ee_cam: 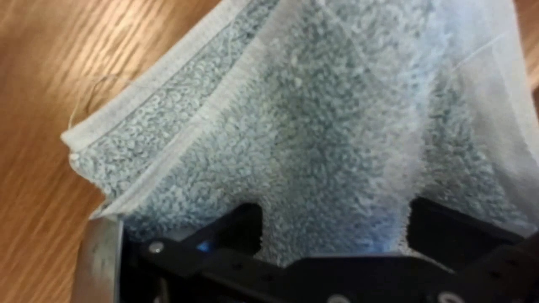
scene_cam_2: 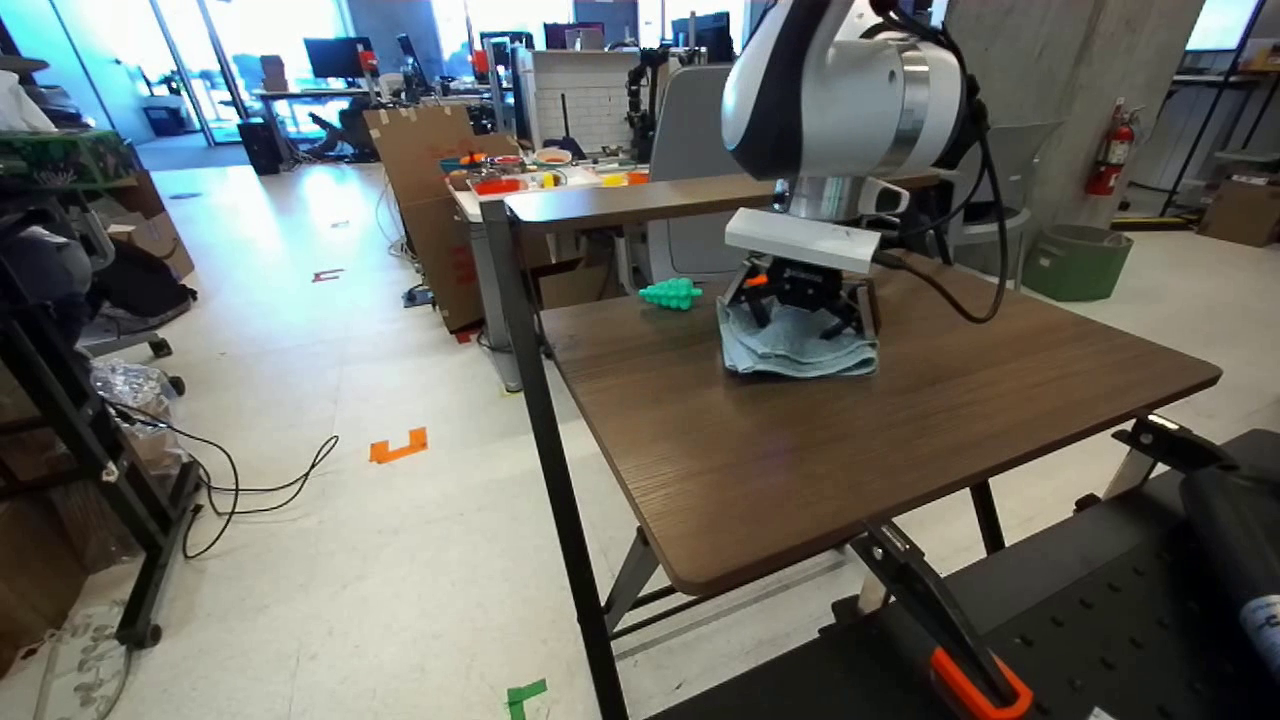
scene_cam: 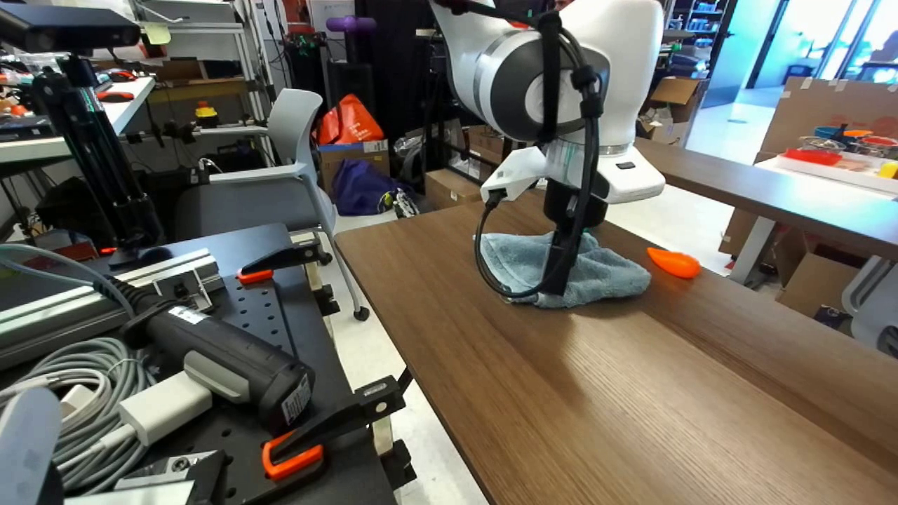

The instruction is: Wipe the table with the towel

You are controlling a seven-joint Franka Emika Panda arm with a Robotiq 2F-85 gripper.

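Note:
The dark brown table point(scene_cam: 435, 308) also shows in an exterior view point(scene_cam_2: 800, 440). The pale blue-grey towel point(scene_cam: 610, 277) lies folded and rumpled on it, and it also shows in an exterior view point(scene_cam_2: 795, 355). In the wrist view, the towel point(ee_cam: 328, 139) fills the space between my gripper's two black fingers point(ee_cam: 335, 214). Its pile lies between the inner finger faces, with the gripper fully open. In an exterior view my gripper point(scene_cam_2: 797, 322) points down into the towel, low over the table. The fingertips are partly sunk in the cloth.
An orange object point(scene_cam: 673, 262) lies beside the towel. A green bumpy toy point(scene_cam_2: 671, 293) sits near the table's far edge. A black workbench with clamps point(scene_cam: 330, 428) stands alongside. Another brown table point(scene_cam: 765, 189) stands behind. A black cable point(scene_cam: 484, 245) hangs from the wrist.

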